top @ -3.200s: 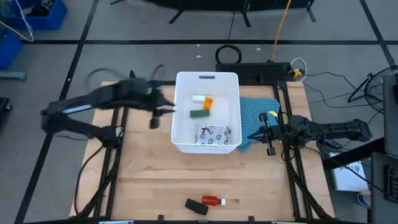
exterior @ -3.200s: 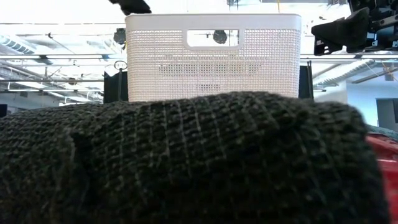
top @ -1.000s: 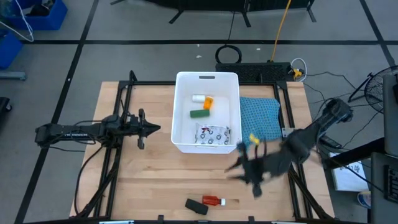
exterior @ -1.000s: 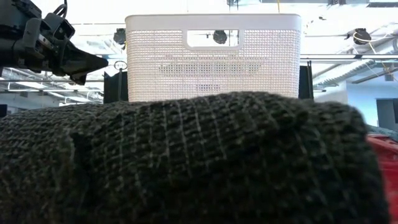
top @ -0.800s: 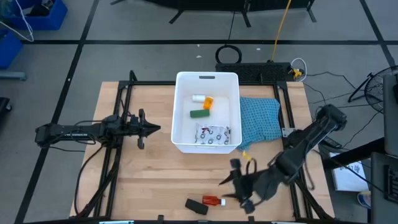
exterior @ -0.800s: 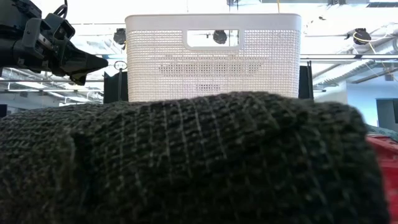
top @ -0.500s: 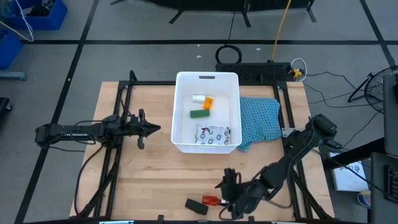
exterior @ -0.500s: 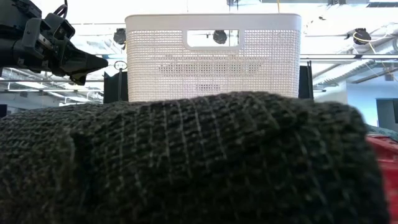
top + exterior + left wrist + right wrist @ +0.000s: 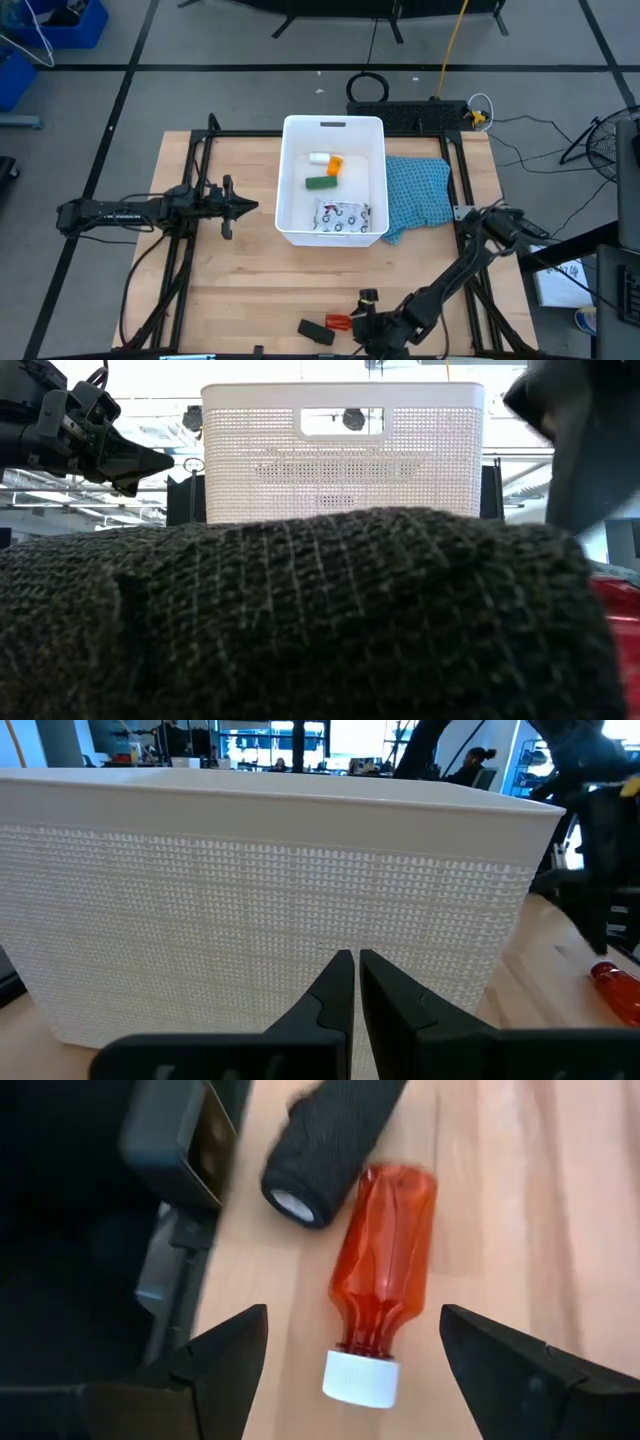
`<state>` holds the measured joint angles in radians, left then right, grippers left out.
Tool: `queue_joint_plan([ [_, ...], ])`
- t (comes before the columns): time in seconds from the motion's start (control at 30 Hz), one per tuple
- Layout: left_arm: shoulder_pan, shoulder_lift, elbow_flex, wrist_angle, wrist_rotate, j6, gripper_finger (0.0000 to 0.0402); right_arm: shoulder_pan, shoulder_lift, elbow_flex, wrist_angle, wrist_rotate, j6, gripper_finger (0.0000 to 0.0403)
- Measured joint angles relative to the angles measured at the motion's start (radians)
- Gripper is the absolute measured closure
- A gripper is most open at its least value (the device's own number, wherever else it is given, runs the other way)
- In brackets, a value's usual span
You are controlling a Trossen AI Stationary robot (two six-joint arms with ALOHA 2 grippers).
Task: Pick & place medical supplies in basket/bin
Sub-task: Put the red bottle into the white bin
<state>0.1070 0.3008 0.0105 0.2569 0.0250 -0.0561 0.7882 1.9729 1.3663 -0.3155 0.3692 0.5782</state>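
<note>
The white tub (image 9: 296,215) stands mid-table and holds a small white bottle (image 9: 318,158), an orange pill bottle (image 9: 336,165), a green block (image 9: 320,183) and a white patterned packet (image 9: 343,216). The red white-capped tube (image 9: 385,1265) and the black block (image 9: 325,1145) lie on the wood by the near edge, the block's end touching the tube's base. My right gripper (image 9: 365,318) is open over the tube, a finger on either side of its cap end (image 9: 360,1378), touching nothing. My left gripper (image 9: 245,206) is shut and empty, left of the tub.
A blue cloth (image 9: 415,195) lies against the tub's right side. Black frame rails (image 9: 195,240) run along the table's left and right. A dark box (image 9: 175,1140) sits by the black block at the near edge. Bare wood lies between the tub and the tube.
My right gripper has swung from near the tub's near right corner toward the table's near edge and left, and has come down over the red tube. The tube and the black block have stayed where they were.
</note>
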Motion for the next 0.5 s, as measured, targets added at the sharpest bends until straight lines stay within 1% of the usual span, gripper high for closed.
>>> queue_joint_plan([
  [0.2, 0.0, 0.0, 0.0, 0.0, 0.0, 0.0, 0.0376, -0.005, 0.043, 0.0, -0.001, 0.004, 0.038, 0.0112],
  [0.33, 0.0, 0.0, 0.0, 0.0, 0.0, 0.011, 0.0376, -0.014, 0.042, 0.0, 0.003, 0.009, 0.019, 0.0113],
  [0.5, 0.0, 0.0, 0.0, -0.017, 0.0, 0.025, 0.0376, -0.024, 0.041, -0.026, 0.004, -0.003, -0.002, 0.0128],
])
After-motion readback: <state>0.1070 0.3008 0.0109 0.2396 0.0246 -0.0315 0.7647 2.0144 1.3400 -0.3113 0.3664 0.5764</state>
